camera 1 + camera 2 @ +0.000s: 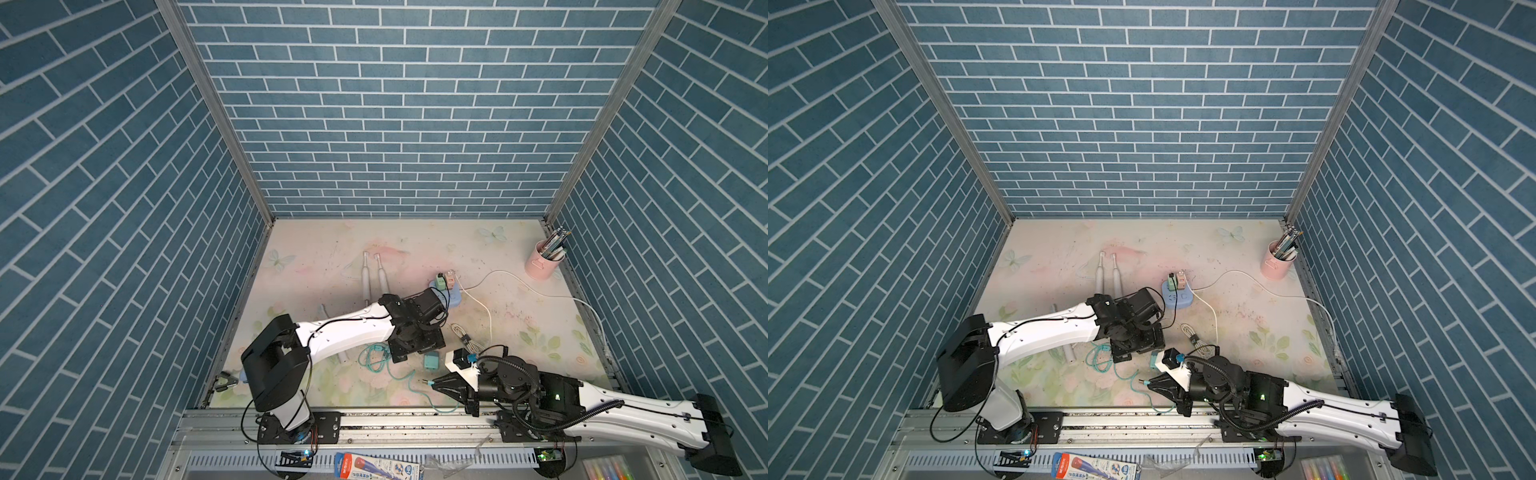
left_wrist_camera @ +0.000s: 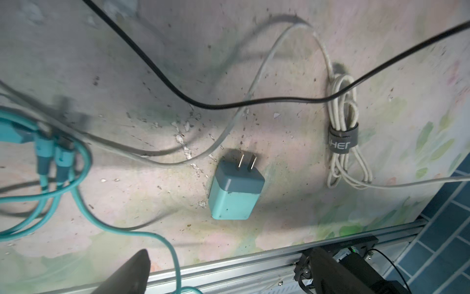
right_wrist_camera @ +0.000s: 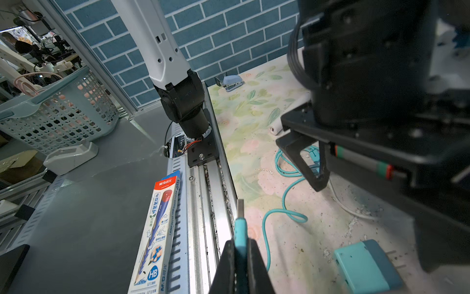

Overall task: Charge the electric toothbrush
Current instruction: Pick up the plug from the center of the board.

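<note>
Two electric toothbrushes [image 1: 366, 282] lie side by side, mid-table [image 1: 519, 299], untouched. Nearer the front edge, the right gripper [image 3: 240, 244] is clamped on a teal USB plug [image 3: 239, 226]. The left gripper [image 1: 411, 345] hovers, jaws apart, over a teal charger [image 2: 235, 193].

adapter [image 2: 234, 201]: teal, grey cap | cable [image 2: 42, 155]: teal | wall [image 1: 395, 124]: blue brick | table [image 1: 540, 316]: pastel floral
</note>
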